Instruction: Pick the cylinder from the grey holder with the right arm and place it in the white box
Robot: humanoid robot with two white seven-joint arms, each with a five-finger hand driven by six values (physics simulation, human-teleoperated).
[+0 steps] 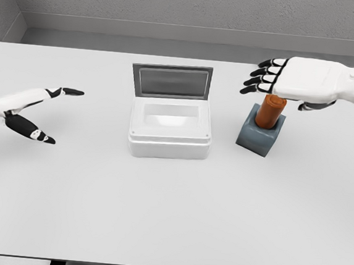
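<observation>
The table (169,218) is the largest thing before me: one broad, smooth, matte white slab that fills nearly the whole view, with a grey wall behind it.

Next comes the white box (169,132), a single rectangular tub with rounded corners and a thick rim, plastic-looking and slightly glossy. Its lid (171,81) stands open at the back, a flat grey panel with a paler inset, tilted up from the rear edge. The hollow inside is shallow and bare white.

My two arms follow in size, both white and hard-shelled. My right hand (293,79) comes in from the right edge and hovers flat, palm down, just above the cylinder. Its dark-tipped fingers (259,81) are stretched out straight toward the left, held side by side and grasping nothing; the thumb shows beneath the palm on the right. I cannot tell whether the palm touches the cylinder's top.

My left hand (33,110) reaches in from the left edge, well apart from the box, hovering low over the table. Its fingers are spread wide, one pointing right, the others angled down, with nothing in them.

The grey holder (260,135) is one blocky, blue-grey cube with softened edges, standing on the table just to the right of the box, turned slightly askew.

Smallest is the cylinder (271,113): one smooth orange-brown rod, standing upright in the holder's socket, its upper part sticking out above the block.
</observation>
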